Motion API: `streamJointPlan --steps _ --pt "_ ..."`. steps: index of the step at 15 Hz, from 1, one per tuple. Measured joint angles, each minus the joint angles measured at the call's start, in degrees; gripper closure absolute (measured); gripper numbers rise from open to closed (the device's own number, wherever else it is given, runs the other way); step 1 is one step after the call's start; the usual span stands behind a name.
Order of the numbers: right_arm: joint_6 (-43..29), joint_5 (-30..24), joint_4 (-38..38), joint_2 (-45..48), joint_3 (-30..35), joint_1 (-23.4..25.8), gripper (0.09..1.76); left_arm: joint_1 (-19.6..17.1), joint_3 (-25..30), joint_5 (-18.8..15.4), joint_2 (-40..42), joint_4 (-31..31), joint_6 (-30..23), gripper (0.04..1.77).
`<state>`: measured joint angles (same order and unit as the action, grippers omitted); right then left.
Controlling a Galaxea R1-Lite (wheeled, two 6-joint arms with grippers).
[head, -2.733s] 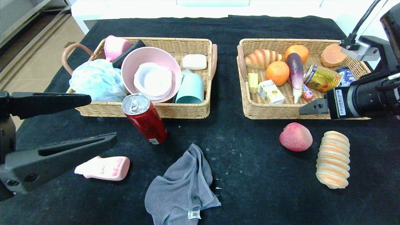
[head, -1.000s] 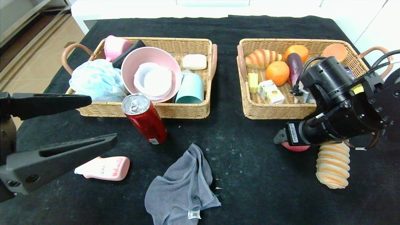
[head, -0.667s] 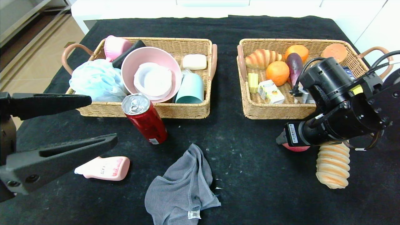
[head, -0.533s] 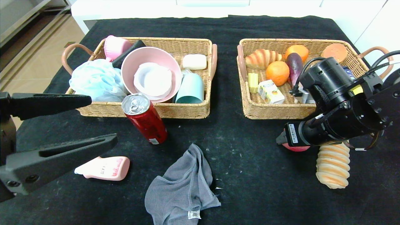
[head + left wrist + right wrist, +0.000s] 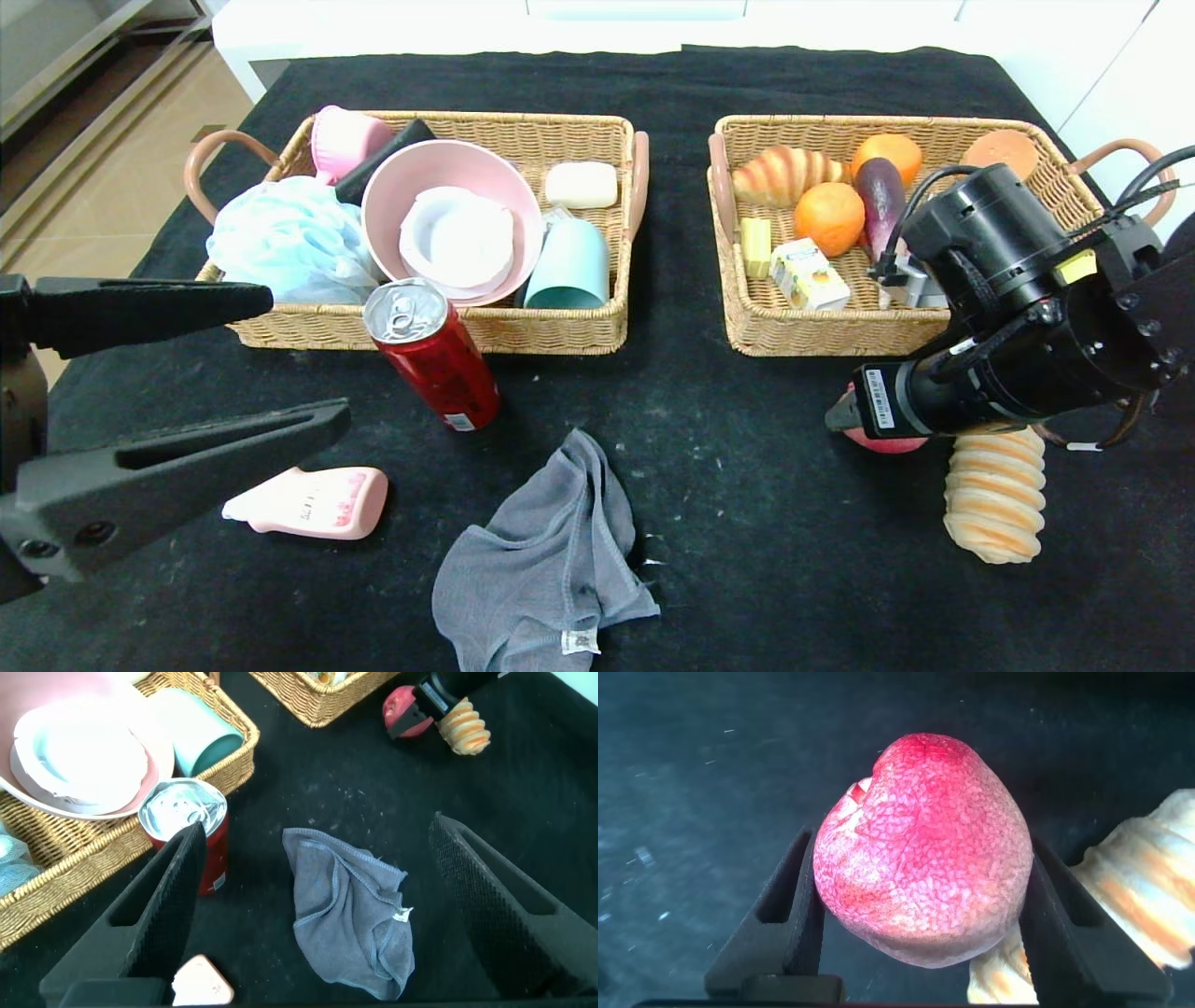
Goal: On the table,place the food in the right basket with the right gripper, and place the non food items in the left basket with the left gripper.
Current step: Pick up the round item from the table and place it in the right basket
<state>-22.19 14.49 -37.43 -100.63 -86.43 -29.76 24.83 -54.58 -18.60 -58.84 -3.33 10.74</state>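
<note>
Black-cloth table (image 5: 709, 485): peach (image 5: 924, 849) between right gripper (image 5: 920, 910) fingers, both sides pressed, gripped; bread roll (image 5: 994, 495) just beside. Left gripper (image 5: 322, 887) parked, jaws spread wide.

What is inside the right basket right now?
In the right basket: a croissant, two oranges, an eggplant, a yellow block, a juice carton and a round brown item. The right arm covers the rest.
</note>
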Motion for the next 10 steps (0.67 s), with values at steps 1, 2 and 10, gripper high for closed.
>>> streamJointPlan --steps 1,2,10 --pt "0.06 0.0 -0.02 0.68 -0.01 -0.5 0.64 0.02 -0.02 -0.02 0.0 0.0 0.0 0.09" --pt "0.06 0.02 -0.04 1.41 -0.06 -1.06 0.64 0.02 -0.05 -0.02 0.0 0.0 0.02 0.09" --pt "1.24 0.52 -0.28 6.7 -3.23 -3.71 0.64 0.05 -0.02 0.0 0.02 -0.09 0.0 0.09"
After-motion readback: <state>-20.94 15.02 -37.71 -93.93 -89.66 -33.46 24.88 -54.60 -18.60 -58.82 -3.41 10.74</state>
